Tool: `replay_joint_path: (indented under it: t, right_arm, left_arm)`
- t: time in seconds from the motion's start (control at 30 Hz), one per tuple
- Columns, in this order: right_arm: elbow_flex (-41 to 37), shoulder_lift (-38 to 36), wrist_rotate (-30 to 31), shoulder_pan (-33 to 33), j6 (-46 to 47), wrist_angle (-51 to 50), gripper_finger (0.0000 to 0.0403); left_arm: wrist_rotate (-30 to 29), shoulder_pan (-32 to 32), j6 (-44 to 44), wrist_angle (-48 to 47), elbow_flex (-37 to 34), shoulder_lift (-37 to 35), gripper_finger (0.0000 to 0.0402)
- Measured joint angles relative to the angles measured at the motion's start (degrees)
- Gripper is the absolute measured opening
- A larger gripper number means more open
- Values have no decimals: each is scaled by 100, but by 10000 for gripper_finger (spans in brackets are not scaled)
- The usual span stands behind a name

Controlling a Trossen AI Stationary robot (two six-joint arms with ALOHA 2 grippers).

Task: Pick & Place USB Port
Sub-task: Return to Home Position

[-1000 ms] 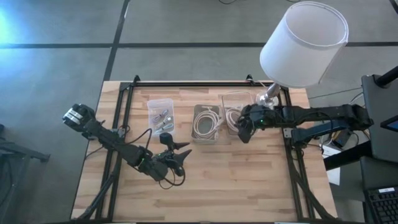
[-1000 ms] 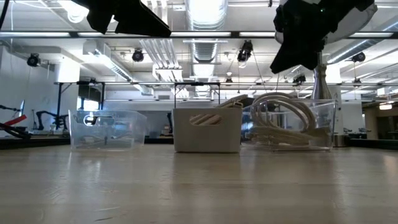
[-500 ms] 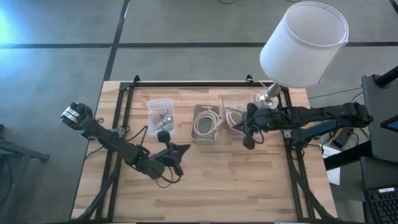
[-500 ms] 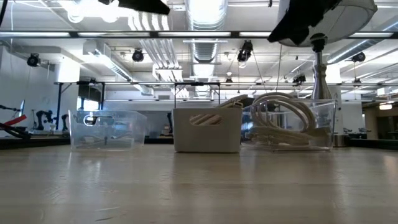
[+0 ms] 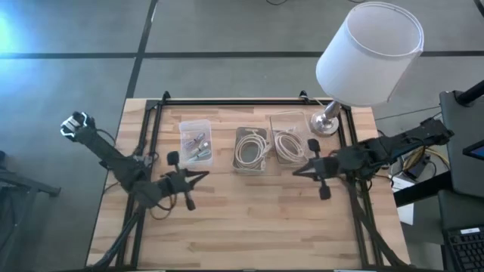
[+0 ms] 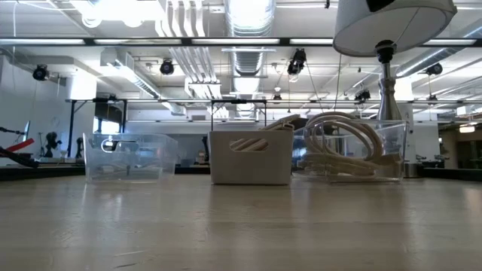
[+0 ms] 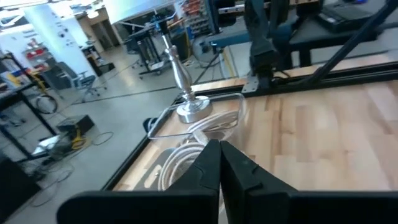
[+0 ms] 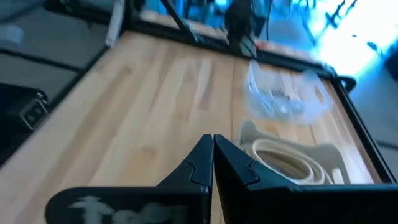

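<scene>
High view: we see the left gripper (image 5: 201, 176), pinched shut and empty, nearest the clear plastic bin of small connectors (image 5: 195, 140); the right gripper (image 5: 299, 170), likewise, nearest the binned coiled cream cable (image 5: 286, 143).

Right gripper (image 5: 296, 171) is off the right transparent bin (image 5: 288, 146) and lower in the high frame, left gripper (image 5: 203, 175) drawn back leftward — fingers now together, left arm gone from the low view's top edge, right one almost gone.
</scene>
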Motion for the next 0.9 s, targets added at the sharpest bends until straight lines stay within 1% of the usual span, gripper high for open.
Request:
replay_joint_path:
  t: [0.2,0.33,0.43,0.5,0.6,0.7,0.8,0.9]
  right_arm:
    - [-763,-807,12,90,-33,493,8]
    - [-1338,-1357,12,86,-303,900,8]
    - [-1770,-1756,-18,86,-330,1228,8]
    - [-2064,-2008,-18,81,-330,1430,8]
    - [-2513,-2353,-40,0,-327,1747,8]
    - [-2916,-2646,-40,-157,-326,2066,8]
    - [-3169,-2983,-223,-362,-346,2163,8]
    - [-3350,-3310,-448,-619,-352,2197,8]
  left_arm:
    - [4,-135,-161,50,-710,-723,2]
    - [17,-135,-159,66,-1156,-1159,2]
    - [176,-135,-168,116,-1514,-1502,2]
    - [431,-114,-179,268,-1780,-1751,1]
    - [718,-70,35,785,-2230,-2080,1]
    - [985,51,569,1670,-2719,-2383,1]
    - [1595,241,1106,2611,-3184,-2684,1]
    - [2270,526,1432,3310,-3602,-2979,1]
